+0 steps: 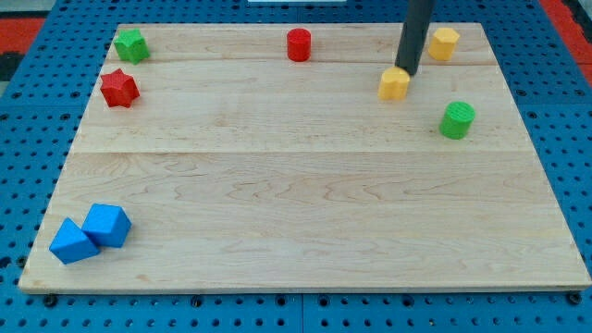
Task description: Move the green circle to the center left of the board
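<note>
A pale wooden board [305, 213] lies on a blue pegboard table [28, 111]. Eight blocks sit on it — two green, two red, two yellow, two blue. The green circle [456, 120] stands near the right edge, toward the top. A green star [131, 44] and red star [118, 88] occupy the top left corner; a red cylinder [298, 44] sits at the top edge. A blue cube and a blue triangle touch in the bottom left corner. My tip [408, 72] — a bare rod, no pincer — touches one yellow block [394, 84]; another yellow block [444, 43] sits in the top right corner.
</note>
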